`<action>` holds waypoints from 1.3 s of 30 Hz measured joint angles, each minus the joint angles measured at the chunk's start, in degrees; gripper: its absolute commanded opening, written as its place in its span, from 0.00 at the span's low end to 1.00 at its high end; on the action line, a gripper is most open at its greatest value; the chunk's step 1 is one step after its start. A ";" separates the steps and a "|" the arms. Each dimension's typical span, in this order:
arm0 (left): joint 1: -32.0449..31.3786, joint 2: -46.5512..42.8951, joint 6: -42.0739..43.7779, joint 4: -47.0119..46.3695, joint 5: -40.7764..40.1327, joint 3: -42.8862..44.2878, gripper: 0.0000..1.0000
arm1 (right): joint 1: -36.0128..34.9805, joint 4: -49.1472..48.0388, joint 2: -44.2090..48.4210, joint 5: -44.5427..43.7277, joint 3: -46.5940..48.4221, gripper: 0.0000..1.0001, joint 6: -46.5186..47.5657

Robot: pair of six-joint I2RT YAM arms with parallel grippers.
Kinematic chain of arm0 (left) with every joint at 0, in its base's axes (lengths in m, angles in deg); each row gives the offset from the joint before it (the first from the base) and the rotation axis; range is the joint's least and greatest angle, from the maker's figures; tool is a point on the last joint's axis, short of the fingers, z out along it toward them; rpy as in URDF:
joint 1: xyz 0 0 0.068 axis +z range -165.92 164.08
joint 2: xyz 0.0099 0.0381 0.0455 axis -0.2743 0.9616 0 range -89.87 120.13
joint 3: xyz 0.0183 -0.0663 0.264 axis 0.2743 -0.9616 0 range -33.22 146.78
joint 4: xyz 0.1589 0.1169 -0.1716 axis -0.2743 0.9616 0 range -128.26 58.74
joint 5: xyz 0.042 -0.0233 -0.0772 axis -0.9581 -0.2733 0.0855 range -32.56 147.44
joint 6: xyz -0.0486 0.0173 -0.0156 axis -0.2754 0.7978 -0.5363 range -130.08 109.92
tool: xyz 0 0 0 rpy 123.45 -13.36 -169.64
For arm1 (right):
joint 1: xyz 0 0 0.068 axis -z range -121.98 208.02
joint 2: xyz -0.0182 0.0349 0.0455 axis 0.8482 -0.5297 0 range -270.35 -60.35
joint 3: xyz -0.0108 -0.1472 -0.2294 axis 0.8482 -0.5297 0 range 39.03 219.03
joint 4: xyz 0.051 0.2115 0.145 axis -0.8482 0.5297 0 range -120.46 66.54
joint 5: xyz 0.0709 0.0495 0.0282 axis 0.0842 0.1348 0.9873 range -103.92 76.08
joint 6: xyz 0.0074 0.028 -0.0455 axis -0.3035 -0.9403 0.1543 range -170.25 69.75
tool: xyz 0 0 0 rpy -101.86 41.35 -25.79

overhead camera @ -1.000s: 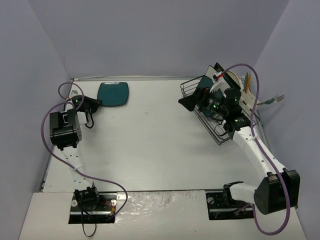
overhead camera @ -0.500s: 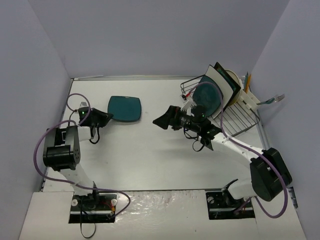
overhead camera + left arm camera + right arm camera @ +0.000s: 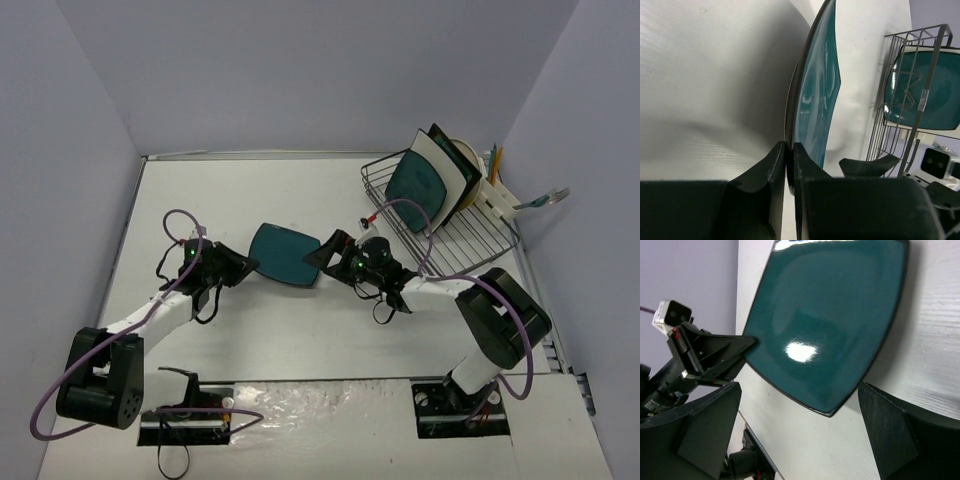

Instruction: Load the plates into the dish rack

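A dark teal rounded-square plate [image 3: 283, 254] is at the table's middle, held a little tilted off the surface. My left gripper [image 3: 243, 266] is shut on its left edge; the left wrist view shows the rim [image 3: 812, 100] pinched between the fingers. My right gripper [image 3: 318, 254] is open at the plate's right corner, its fingers [image 3: 705, 420] wide apart on either side of that corner [image 3: 830, 410], not touching. The dish rack [image 3: 455, 225] at the far right holds several plates upright, a teal one [image 3: 415, 185] in front, a white one behind it.
A white utensil holder [image 3: 500, 195] with a pencil and a utensil sits on the rack's far side. Purple-grey walls close in the table on the left, back and right. The rack's wire end [image 3: 920, 100] shows beyond the plate.
My left gripper has carried the teal plate from the far left towards the middle. My right arm has left the rack and come left to meet the plate.
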 measured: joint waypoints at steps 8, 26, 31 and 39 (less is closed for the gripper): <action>-0.08 -4.54 -3.22 -1.54 -1.53 -2.17 0.00 | -0.27 -1.32 -0.89 -3.62 -2.65 1.00 -3.54; -1.27 -10.00 -6.09 -4.63 1.21 -3.98 0.00 | 0.11 -14.04 -11.33 0.85 -1.38 0.91 -7.83; -1.52 -10.79 -6.53 -4.77 1.73 -4.25 0.00 | 0.35 -19.67 -11.48 3.23 -0.73 0.77 -8.49; -1.96 -11.47 -7.12 -5.34 2.13 -6.36 0.00 | 0.73 -23.32 -14.56 6.76 0.15 0.35 -11.85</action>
